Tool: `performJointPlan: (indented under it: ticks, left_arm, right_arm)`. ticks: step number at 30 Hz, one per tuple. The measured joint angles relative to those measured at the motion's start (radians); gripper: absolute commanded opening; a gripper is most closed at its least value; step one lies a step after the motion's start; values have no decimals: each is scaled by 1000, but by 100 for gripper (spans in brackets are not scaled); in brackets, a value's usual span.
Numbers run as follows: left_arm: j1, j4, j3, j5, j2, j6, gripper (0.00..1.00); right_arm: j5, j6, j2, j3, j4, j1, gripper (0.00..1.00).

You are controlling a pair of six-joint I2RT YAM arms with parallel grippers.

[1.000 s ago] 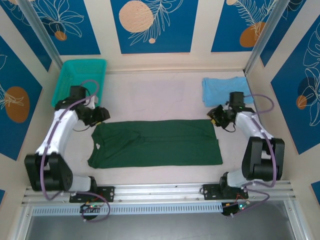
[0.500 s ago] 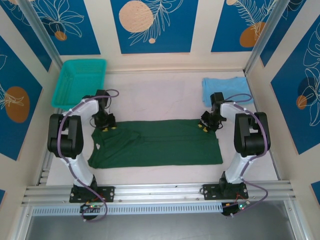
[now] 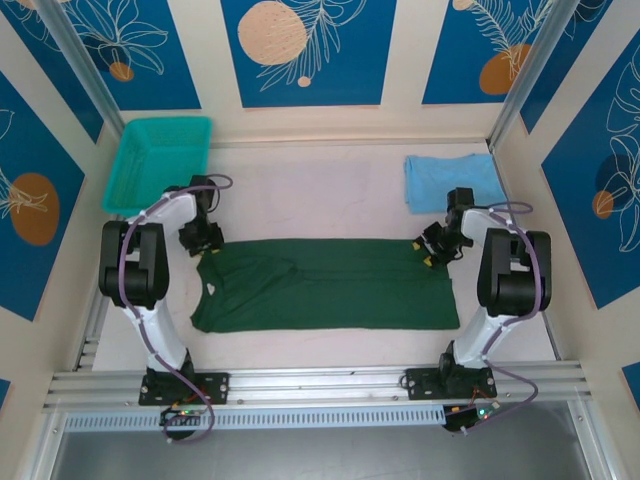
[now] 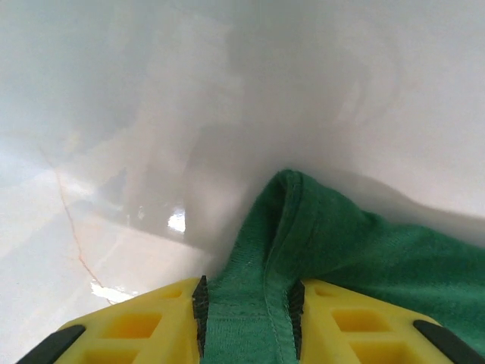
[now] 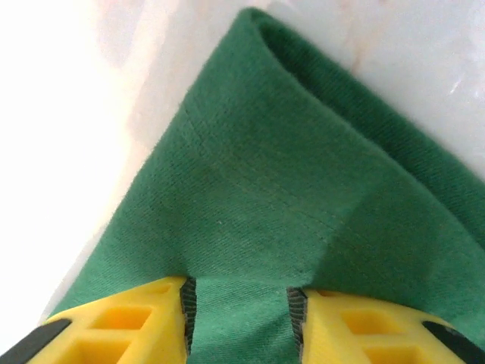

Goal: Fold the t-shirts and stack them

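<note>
At the far edge of a dark green shirt [image 3: 325, 285], two robot arms reached over a white table [image 3: 320, 190]. The shirt lay flat and spread wide across the middle of the table. The left gripper [image 4: 246, 315] was open around a hemmed fold of green cloth at the shirt's far left corner, its yellow jaws parted on either side of the fabric. The right gripper [image 5: 239, 307] was open over the far right corner. A light blue shirt [image 3: 450, 180] sat as a folded rectangle at the far right of the table, apart from the green one. A teal basket [image 3: 158, 160] stood in the far left corner.

The step in hand looked like straightening the far edge. Doing it well would mean raising both corners together at matched height, keeping the cloth lightly taut between them so the middle did not sag, and laying the edge flat before letting go. Both grippers were open, so a quick pull could slip a corner free.
</note>
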Motion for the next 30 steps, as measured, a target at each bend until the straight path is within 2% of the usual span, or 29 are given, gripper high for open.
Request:
performJointPlan:
  ticks: [5,9,13,18,21,26,30]
  left_arm:
    - [-23,-31,83,26,-2,-11,46]
    - [-52,-69,181,34,-21,-19,46]
    - [-114,-68,240,61,-71,-22,47]
    - [-218,-45,228,108,-104,-61,48]
    - [-238,-31,183,150,-105,-87,48]
    - [-257,-5,160,229,-89,-100,46]
    - [-296,29,117,270,-63,-88,46]
  right_arm:
    - [23,6,-62,-39,3,-48,57]
    - [46,2,-154,-60,0,-92,58]
    - [49,-10,-261,-64,15,-95,59]
    - [49,-16,-302,-87,31,-95,57]
    - [49,-24,-302,-112,26,-92,54]
    - [30,-43,-299,-133,19,-32,46]
    - [-5,-60,-297,-132,27,135,45]
